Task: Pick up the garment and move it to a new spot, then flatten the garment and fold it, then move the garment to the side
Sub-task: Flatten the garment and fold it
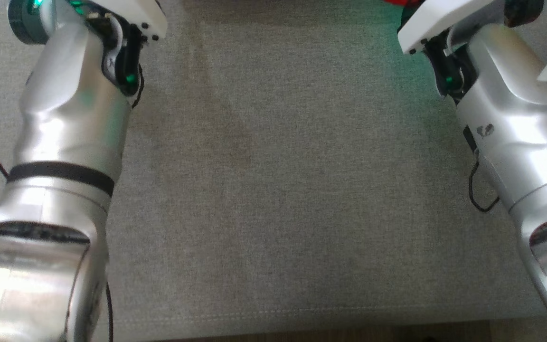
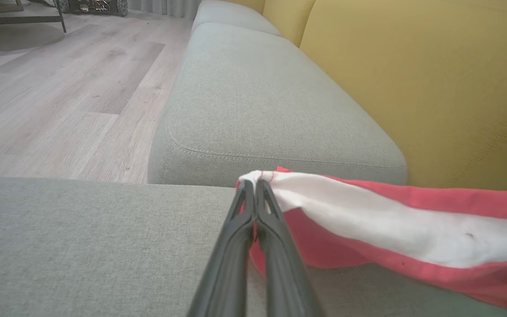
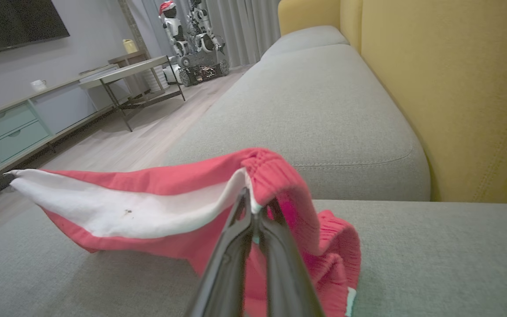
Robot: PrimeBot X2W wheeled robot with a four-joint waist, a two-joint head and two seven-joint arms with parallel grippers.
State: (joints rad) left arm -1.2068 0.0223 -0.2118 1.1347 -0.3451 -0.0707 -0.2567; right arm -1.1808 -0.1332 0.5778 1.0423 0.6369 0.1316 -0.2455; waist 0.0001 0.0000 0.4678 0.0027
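Wrist views: left fingers [image 2: 235,235] and right fingers [image 3: 231,253] each pinch the garment [image 2: 390,229]

The grey seat cushion [image 1: 283,190] lies bare and flat across its middle, open room flanked by the left forearm [image 1: 64,133] and right forearm [image 1: 515,118]. The garment [image 2: 390,229], red and white, stretches across the cushion's far part, beside the yellow backrest [image 2: 434,88], a solid wall.

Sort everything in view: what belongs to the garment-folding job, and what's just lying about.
Job: garment, left gripper, right gripper, grey sofa cushion.
Lying about: metal table, cabinet, mug, wheeled robot by the curtains.
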